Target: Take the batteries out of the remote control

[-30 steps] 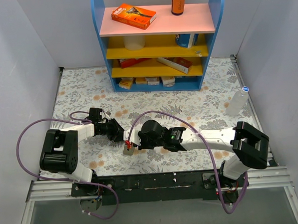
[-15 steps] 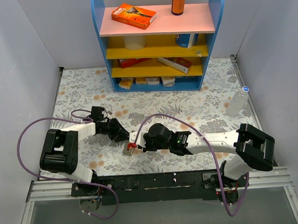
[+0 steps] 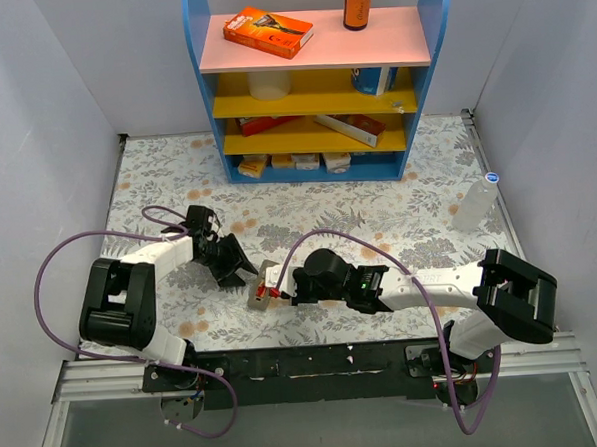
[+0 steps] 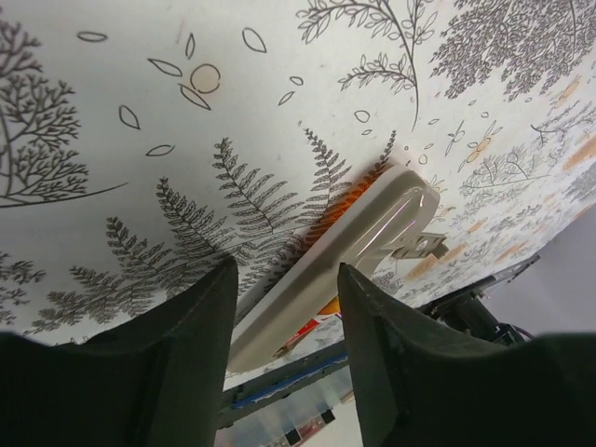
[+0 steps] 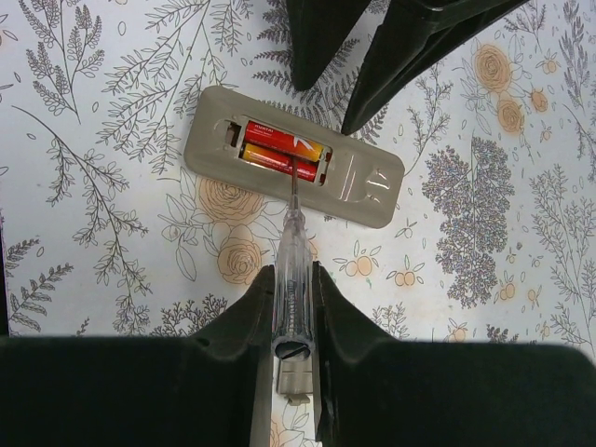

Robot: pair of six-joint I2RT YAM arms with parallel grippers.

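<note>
The grey remote control (image 5: 365, 187) lies flat on the floral mat with its recess open. Two red batteries (image 5: 279, 142) sit side by side inside it. My right gripper (image 5: 291, 279) is shut on a clear-handled screwdriver (image 5: 291, 251), whose metal tip touches the batteries. A small flat grey plate (image 5: 298, 384) lies under the right gripper. My left gripper (image 4: 284, 270) is open, its fingers (image 5: 321, 37) just beyond the remote's far edge; the remote (image 4: 326, 270) shows between them. From above, the remote (image 3: 256, 298) lies between both grippers.
A blue shelf unit (image 3: 311, 83) with boxes and bottles stands at the back. A clear plastic bottle (image 3: 475, 202) stands at the right of the mat. Purple cables (image 3: 60, 261) loop off both arms. White walls close both sides.
My right gripper has shifted slightly right with the screwdriver. My left gripper has shifted slightly back and its jaws stand wider.
</note>
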